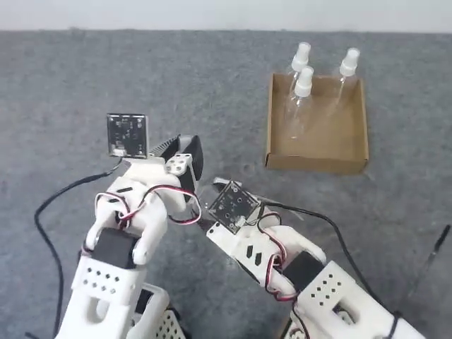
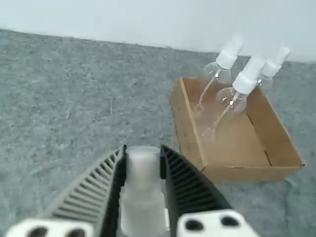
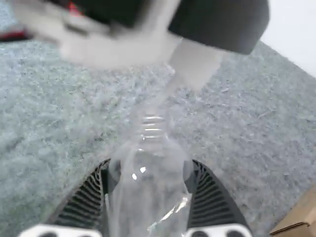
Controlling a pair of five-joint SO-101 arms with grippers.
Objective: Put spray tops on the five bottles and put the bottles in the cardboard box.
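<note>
Grey carpet (image 1: 106, 70), cardboard box (image 1: 316, 163) near far wall (image 1: 212, 14)

Both arms lean forward, their grippers meeting near the cardboard box (image 1: 316, 164).
The left gripper (image 2: 143, 154) has its ribbed black fingers (image 2: 185, 182) closed on a white spray top (image 2: 142, 187). Just below it, the right gripper (image 3: 148, 173) clamps a clear bottle (image 3: 145, 202) from both sides, neck up.
</note>
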